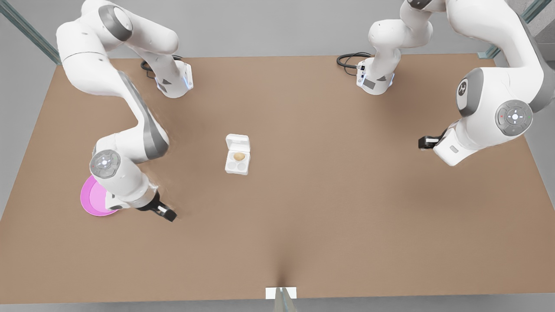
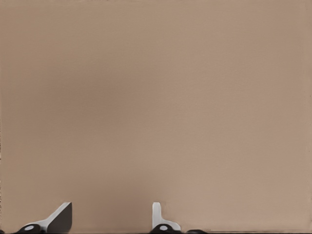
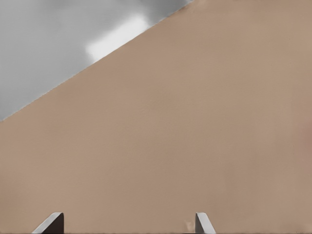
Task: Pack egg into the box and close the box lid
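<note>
Egg (image 1: 238, 156) sits in the box (image 1: 237, 161), lid (image 1: 238, 142) open — bare table (image 1: 329, 182) all round. Both grippers — one (image 1: 167, 213) beside the plate (image 1: 92, 200), one (image 1: 424, 142) nearer the front view's right edge — fingers apart, empty.

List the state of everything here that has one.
egg: seated in a box cup.
box: open.
box lid: open, folded back.
left gripper: open, empty, over bare table.
right gripper: open, empty, over table.
pink plate: partly hidden by an arm.
</note>
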`<state>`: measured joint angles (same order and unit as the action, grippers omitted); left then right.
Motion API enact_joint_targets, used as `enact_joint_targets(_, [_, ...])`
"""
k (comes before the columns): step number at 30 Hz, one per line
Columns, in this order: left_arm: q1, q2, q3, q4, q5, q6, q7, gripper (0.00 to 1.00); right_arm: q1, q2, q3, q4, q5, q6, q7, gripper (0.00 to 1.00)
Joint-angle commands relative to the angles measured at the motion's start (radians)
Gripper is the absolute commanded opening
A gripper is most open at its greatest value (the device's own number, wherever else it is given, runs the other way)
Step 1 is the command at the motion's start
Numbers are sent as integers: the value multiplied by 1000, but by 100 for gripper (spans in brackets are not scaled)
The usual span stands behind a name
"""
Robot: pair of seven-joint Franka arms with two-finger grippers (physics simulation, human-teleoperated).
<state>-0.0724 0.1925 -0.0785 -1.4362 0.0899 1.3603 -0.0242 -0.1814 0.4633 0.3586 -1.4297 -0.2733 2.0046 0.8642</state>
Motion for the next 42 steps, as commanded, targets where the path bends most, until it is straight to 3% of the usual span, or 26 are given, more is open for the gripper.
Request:
enact_joint_targets(1, [-230, -1, -6, 31, -13, -293, -353, 21, 161, -178, -326, -43, 249, -330, -918, 100])
enact_joint_targets(2, [-411, 36, -4, 48, -143, -283, -774, 21, 157, -255, -326, -184, 253, -254, -913, 100])
enact_joint_targets(3, [-515, 100, -4, 94, -349, -110, -1169, 21, 143, -253, -326, -175, 253, -264, -915, 100])
enact_joint_targets(4, [-661, 191, -4, 94, -410, 173, -1445, 21, 140, -250, -326, -124, 253, -300, -907, 100])
enact_joint_targets(5, [-753, 245, -4, 94, -441, 267, -1475, 21, 142, -249, -326, -103, 252, -326, -892, 100])
enact_joint_targets(7, [-851, 301, -4, 92, -482, 270, -1476, 21, 142, -249, -326, -77, 250, -408, -873, 100])
enact_joint_targets(9, [-896, 384, -4, 97, -515, 499, -1517, 21, 152, -247, -326, -35, 233, -509, -811, 100])
enact_joint_targets(14, [-958, 525, -4, 97, -403, 982, -1432, 21, 114, -245, -331, 6, 212, -511, -821, 100])
enact_joint_targets(24, [-977, 627, -4, 97, -325, 1019, -1372, 21, 125, -245, -325, 8, 146, -547, -829, 100])
enact_joint_targets(42, [-935, 630, 26, 99, -252, 1008, -1375, 21, 129, -244, -325, 8, 175, -547, -826, 100])
